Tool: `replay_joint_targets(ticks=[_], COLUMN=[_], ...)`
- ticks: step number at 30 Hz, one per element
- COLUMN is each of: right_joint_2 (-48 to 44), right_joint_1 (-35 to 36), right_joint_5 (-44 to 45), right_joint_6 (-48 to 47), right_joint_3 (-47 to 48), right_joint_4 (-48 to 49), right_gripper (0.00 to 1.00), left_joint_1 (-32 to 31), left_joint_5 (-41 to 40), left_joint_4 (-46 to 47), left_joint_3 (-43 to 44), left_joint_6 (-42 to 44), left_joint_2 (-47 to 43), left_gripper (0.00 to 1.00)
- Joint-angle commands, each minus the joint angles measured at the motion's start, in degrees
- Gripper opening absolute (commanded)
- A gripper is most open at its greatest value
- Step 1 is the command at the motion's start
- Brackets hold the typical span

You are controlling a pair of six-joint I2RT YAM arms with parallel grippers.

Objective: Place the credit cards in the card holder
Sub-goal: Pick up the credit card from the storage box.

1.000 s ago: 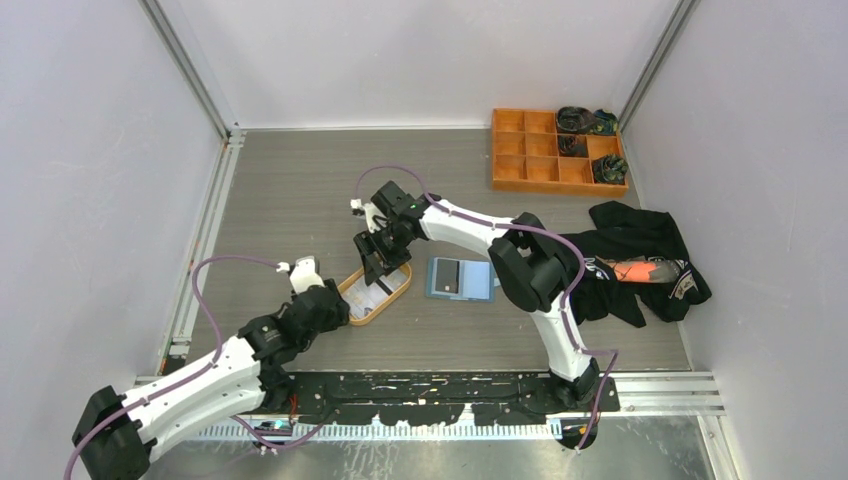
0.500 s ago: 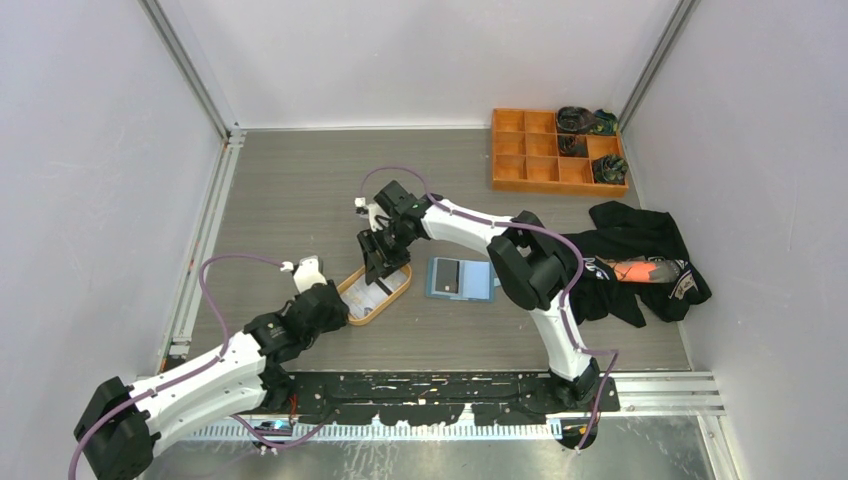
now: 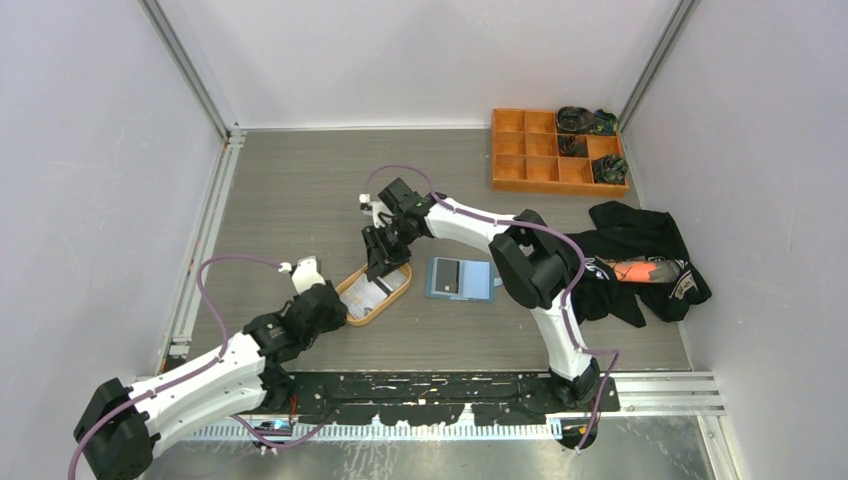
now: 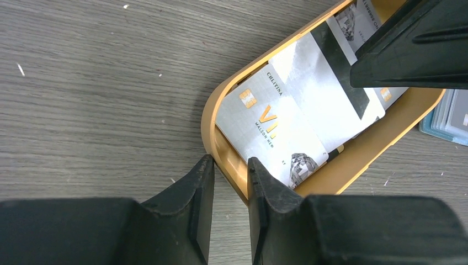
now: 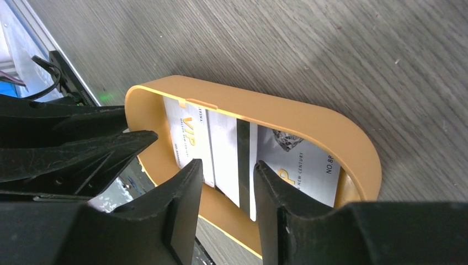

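Top external: orange tray (image 4: 342, 165) on my bench (image 3: 300, 200), credit cards (image 4: 276, 127) inside.
Left pincer (image 4: 227, 163) straddles its near-left rim, grip I cannot tell; right pincer (image 5: 227, 165) hangs open over the cards; card holder (image 3: 460, 279) lies unfolded just right of it.

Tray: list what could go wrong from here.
1. The cards overlap in the tray. The right jaws, open just above them, could pinch two at once or only scrape them.
2. The left jaws straddle the tray's end wall. If that hold is loose, the tray may slide or tip when a card is pulled.
3. The holder lies loose beside the tray and could get knocked.
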Motion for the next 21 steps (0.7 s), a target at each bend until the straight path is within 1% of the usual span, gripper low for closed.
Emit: replay_joint_targets(ticks=[1, 7, 11, 14, 17, 21], right_joint_2=[-4.52, -5.34, -5.25, -4.58, -4.21, -4.42], right_joint_1=[2.84, 2.87, 2.81, 2.82, 3.01, 3.23], right_joint_5=[-8.79, -9.15, -8.17, -6.48, -1.79, 2.56], right_joint_6=[2.68, 2.50, 2.39, 1.65, -0.74, -3.23], right_joint_3=[-0.06, -0.36, -0.74, -0.62, 0.22, 0.74], right_joint_4=[3.16, 3.18, 3.18, 2.20, -0.30, -2.51], right_gripper=[0.43, 0.36, 0.35, 0.35, 0.35, 0.39], left_joint_1=[-0.19, -0.17, -0.17, -0.17, -0.17, -0.21], left_joint_5=[1.65, 1.14, 0.99, 1.13, 1.18, 1.25], left_joint_4=[6.97, 6.07, 5.81, 5.79, 5.73, 5.97], left_joint_3=[0.30, 0.30, 0.30, 0.30, 0.21, 0.10], left_joint_6=[-1.37, -1.44, -1.46, -1.46, -1.46, -1.45], left_joint_2=[-1.32, -2.38, -2.83, -3.03, -3.26, -3.28], left_gripper=[0.26, 0.26, 0.26, 0.26, 0.26, 0.26])
